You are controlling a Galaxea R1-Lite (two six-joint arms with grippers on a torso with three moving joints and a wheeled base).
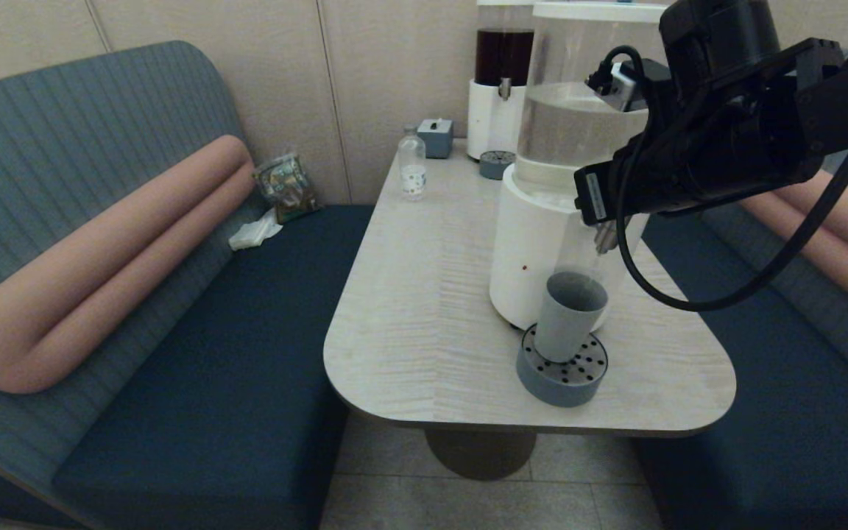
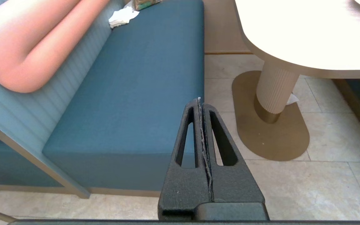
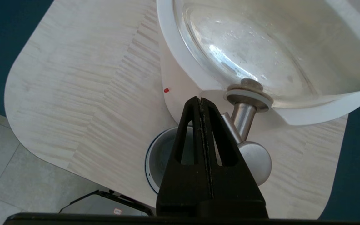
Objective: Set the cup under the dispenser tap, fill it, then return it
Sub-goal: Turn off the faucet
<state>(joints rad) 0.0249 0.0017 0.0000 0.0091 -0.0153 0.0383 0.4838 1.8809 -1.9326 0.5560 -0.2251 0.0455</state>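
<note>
Grey-blue and matte, the cup [image 1: 568,315] stands upright on the round perforated drip tray [image 1: 562,368], lower centre-right of your head view, on the pale wood-grain table [image 1: 424,294]. It sits just in front of the white base of the large dispenser [image 1: 534,243], whose clear tank rises toward the top of the frame. You can see the brushed-steel dispenser tap [image 3: 245,125] best in the right wrist view, at the centre right of that frame: its spout bends down from the white base, and the open rim of the cup shows just beside and below it, partly hidden behind the black fingers.

Your right gripper [image 3: 201,101] has its fingers pressed together, holding nothing, their tips close by the tap; whether they touch it you cannot tell. In the head view that arm reaches in from the upper right and hides the tap almost wholly.

Your left gripper [image 2: 199,101] is parked low at the side, fingers pressed flat against each other and empty, over the edge of the blue bench seat [image 2: 136,93] and the tiled floor, with the table's ribbed pedestal to the right of it in that frame.

At the far end of the table, upper centre of the head view, stand a small clear bottle [image 1: 412,163], a small grey box [image 1: 436,137] and the dark-liquid dispenser [image 1: 501,81].
</note>
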